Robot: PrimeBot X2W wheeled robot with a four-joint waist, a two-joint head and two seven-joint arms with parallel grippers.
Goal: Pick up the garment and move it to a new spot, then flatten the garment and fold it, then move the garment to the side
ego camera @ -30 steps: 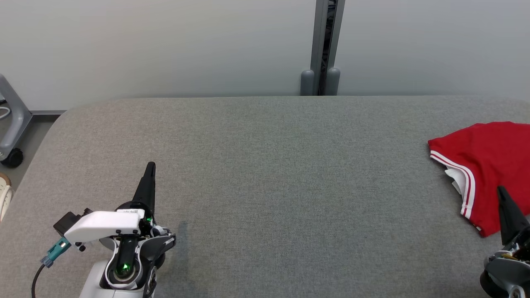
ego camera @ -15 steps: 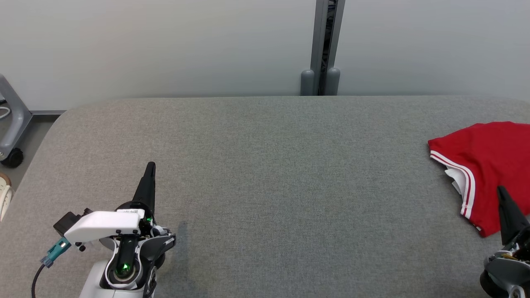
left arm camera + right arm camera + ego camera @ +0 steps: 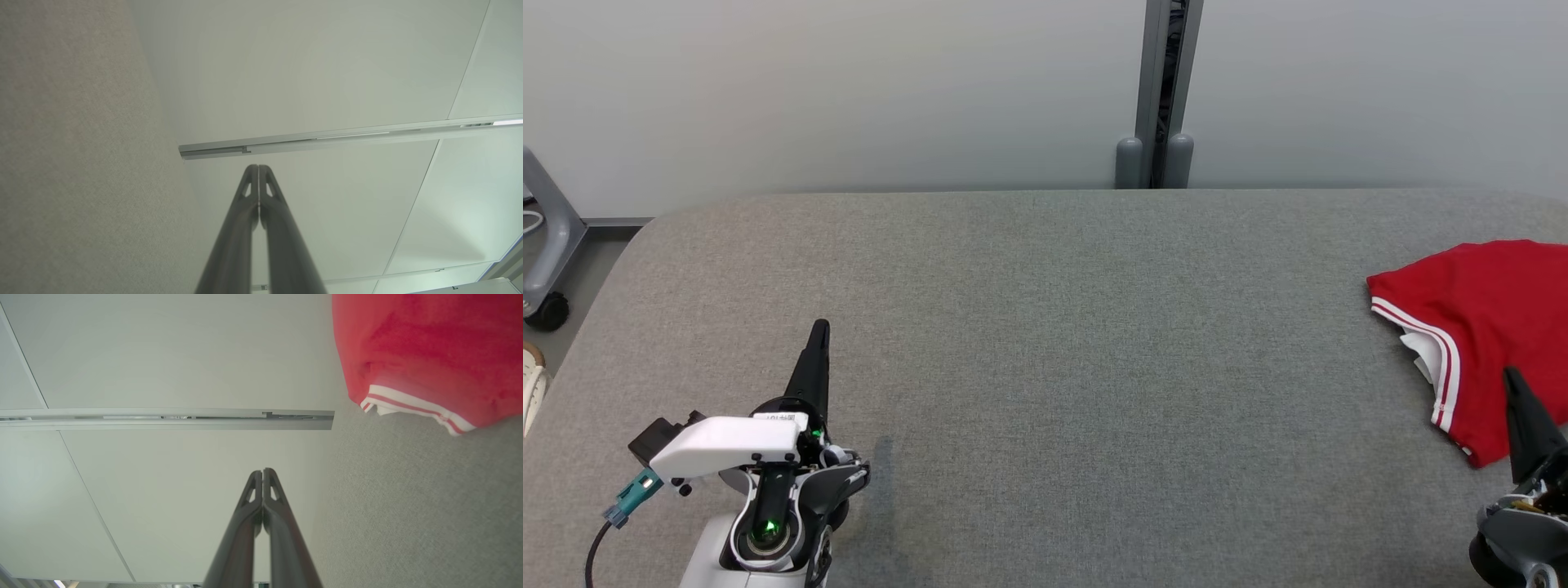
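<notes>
A red garment [image 3: 1486, 327] with white stripes along its hem lies folded at the right edge of the grey padded table [image 3: 1054, 343]; its hem also appears in the right wrist view as the red garment [image 3: 416, 351]. My right gripper [image 3: 1512, 377] stands at the lower right, fingers pressed together and holding nothing, its tip in front of the garment's near edge; the right wrist view shows the same right gripper [image 3: 262, 472] shut. My left gripper [image 3: 822, 327] is at the lower left over bare table, also shut and empty, as the left gripper [image 3: 258, 167] shows.
A grey post [image 3: 1164, 90] stands against the pale wall behind the table. A wheeled grey stand [image 3: 547, 245] is on the floor at the far left. The table's left edge curves down near my left arm.
</notes>
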